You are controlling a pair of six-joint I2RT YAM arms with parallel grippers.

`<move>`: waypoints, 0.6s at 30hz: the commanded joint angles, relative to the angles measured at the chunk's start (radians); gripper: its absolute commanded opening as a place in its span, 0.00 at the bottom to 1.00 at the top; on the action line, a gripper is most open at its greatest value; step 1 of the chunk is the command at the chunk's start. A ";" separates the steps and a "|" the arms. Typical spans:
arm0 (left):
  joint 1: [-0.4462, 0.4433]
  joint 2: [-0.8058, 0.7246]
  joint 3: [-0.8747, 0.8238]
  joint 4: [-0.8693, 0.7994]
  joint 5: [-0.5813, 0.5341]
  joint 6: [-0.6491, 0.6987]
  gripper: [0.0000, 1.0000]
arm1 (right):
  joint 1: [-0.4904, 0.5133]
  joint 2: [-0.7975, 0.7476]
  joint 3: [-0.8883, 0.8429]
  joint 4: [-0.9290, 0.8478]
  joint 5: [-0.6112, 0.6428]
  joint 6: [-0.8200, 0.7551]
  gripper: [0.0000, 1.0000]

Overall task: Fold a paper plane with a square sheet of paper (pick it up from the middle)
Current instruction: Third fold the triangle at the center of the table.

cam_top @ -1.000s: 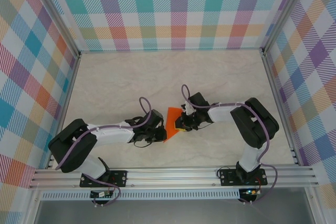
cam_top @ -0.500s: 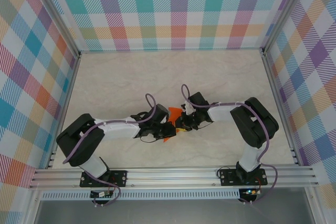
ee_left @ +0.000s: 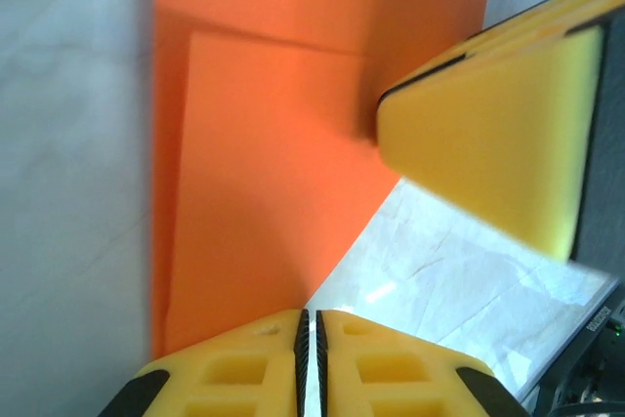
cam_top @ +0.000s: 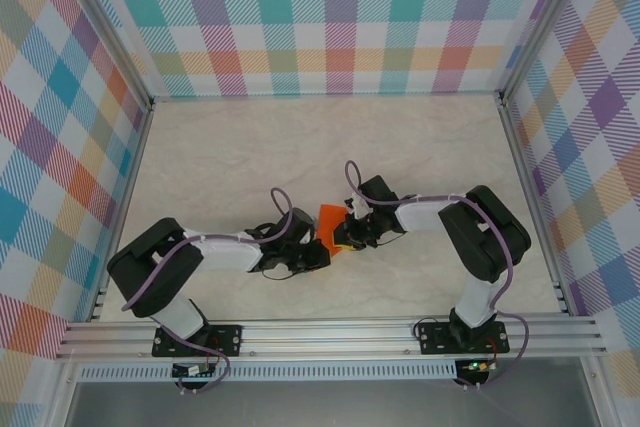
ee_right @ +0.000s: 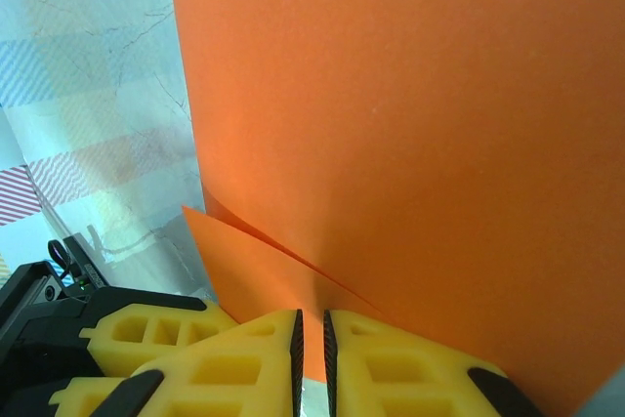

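Right gripper (ee_right: pixel 311 344) is pinching the folded orange sheet of paper (cam_top: pixel 327 219) at its 4 o'clock edge, jaws nearly together. Left gripper (ee_left: pixel 308 339) is sitting at the sheet's 7 o'clock corner, jaws almost touching, though whether it is gripping the paper is unclear. The sheet is lying just 6 o'clock of the table (cam_top: pixel 250 147) centre.

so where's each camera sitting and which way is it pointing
top external: above and behind the bases, looking down on the table; both arms show, left gripper and right gripper meet at the orange paper.
left wrist: on the left wrist, looking along its own shut fingers at the paper; a right gripper finger shows at right.
right wrist: on the right wrist, looking along its own shut fingers at the paper; the left gripper shows bottom left.
shared: both wrist views see the paper and the other gripper.
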 commanded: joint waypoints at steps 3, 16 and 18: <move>0.002 -0.076 -0.108 -0.112 -0.043 -0.031 0.14 | 0.001 0.043 -0.016 -0.080 0.116 -0.028 0.17; 0.007 -0.338 -0.043 -0.348 -0.196 0.036 0.20 | 0.001 -0.025 0.024 -0.086 0.069 -0.025 0.20; 0.011 -0.328 0.005 -0.385 -0.236 0.060 0.21 | 0.001 -0.059 0.040 -0.112 0.079 -0.035 0.22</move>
